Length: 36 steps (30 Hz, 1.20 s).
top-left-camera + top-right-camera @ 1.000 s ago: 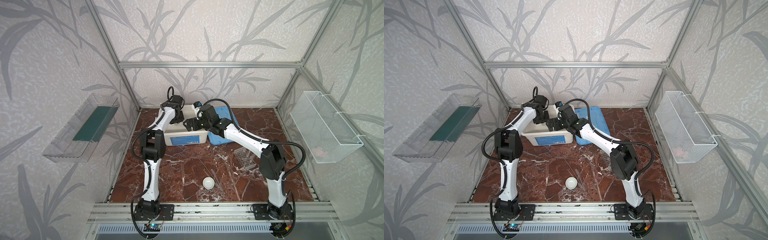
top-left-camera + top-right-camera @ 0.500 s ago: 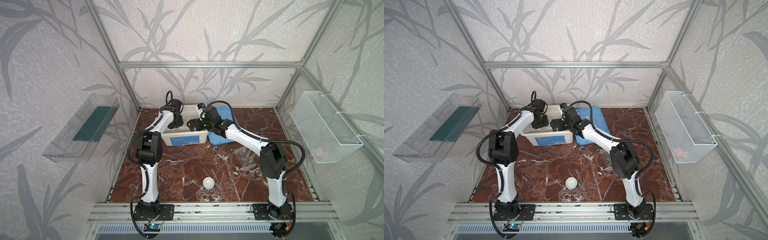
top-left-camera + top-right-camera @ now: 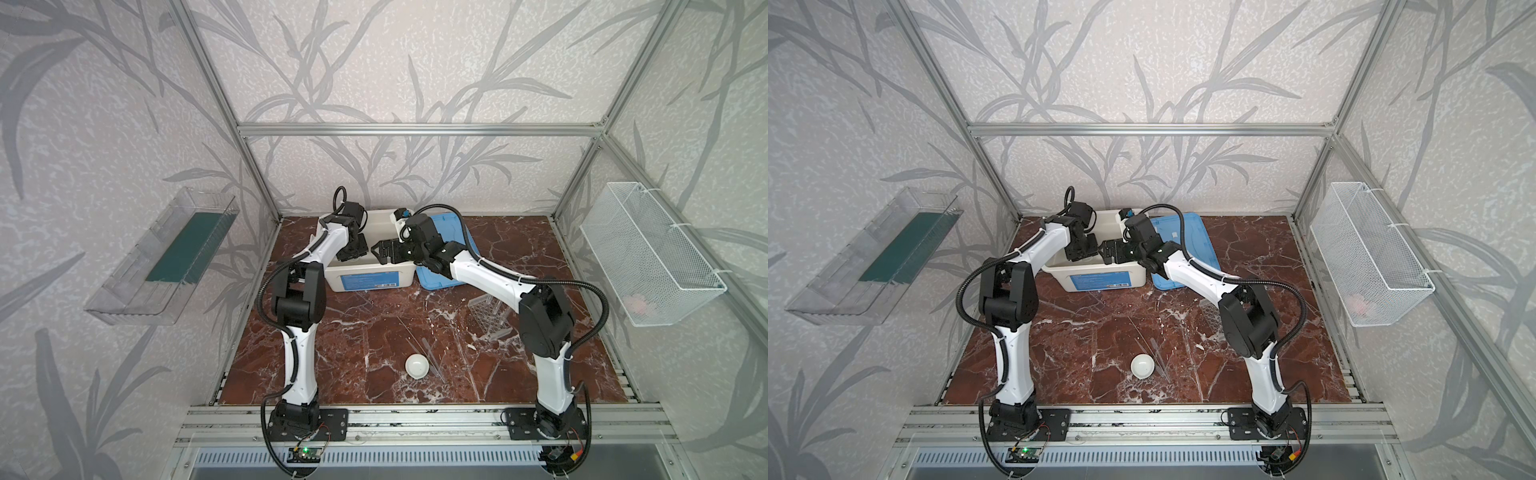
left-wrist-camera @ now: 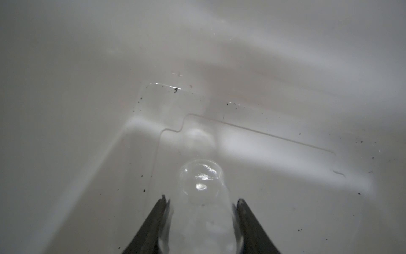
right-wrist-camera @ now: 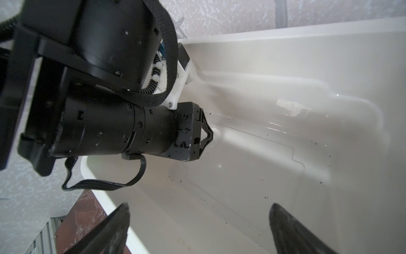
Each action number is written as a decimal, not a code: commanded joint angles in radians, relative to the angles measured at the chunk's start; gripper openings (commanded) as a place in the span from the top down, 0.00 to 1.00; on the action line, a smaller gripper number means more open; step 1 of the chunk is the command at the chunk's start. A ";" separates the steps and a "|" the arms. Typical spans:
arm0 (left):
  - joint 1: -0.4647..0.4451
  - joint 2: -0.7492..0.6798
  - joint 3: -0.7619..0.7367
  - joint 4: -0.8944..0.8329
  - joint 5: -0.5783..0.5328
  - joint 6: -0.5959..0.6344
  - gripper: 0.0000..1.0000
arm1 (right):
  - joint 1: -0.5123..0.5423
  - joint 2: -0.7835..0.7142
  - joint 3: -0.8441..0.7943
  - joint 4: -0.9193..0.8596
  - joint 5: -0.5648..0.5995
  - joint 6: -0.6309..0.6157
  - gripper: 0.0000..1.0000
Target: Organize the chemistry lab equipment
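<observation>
The small clear beaker [image 4: 201, 182] is pinched between the two dark fingers [image 4: 151, 224] of the left gripper [image 4: 202, 199], down inside the large white plastic tub [image 3: 370, 279] at the back of the red-brown marble tabletop [image 3: 365, 324]. Seen from the left wrist, the jaws stand at a middling width, one finger against each side of the beaker. Its rounded clear end points toward the tub's floor; whether it touches that floor I cannot tell. The floor around it is plain white plastic with a few dark specks.

The right gripper [image 5: 200, 205] hangs over the same tub, reaching in from the right, its jaws spread wide with nothing between them. Its wrist view looks straight at the left gripper close in front. In both top views the two grippers face each other above the tub, near but apart.

The flat blue plastic lid [image 3: 432, 278] lies on the marble just beside the tub's right side, partly under the right arm. Further forward and right of centre, the clear gridded tube rack [image 3: 488, 318] sits on the table, partly hidden behind the right arm's elbow. Near the front edge sits the small white round dish [image 3: 417, 366]. Just to its right lie the thin clear pipettes [image 3: 430, 353], flat on the marble and hard to make out against it.
</observation>
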 commanded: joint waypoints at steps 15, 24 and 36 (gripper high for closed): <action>-0.020 0.052 -0.039 0.031 -0.015 -0.028 0.78 | 0.001 -0.047 -0.069 0.028 0.006 0.014 0.03; -0.023 -0.012 0.003 -0.011 -0.054 -0.014 0.50 | 0.003 -0.082 -0.073 0.015 0.011 0.002 0.03; -0.029 -0.132 0.021 -0.048 -0.078 0.020 0.04 | 0.003 -0.175 -0.139 0.050 0.034 0.017 0.03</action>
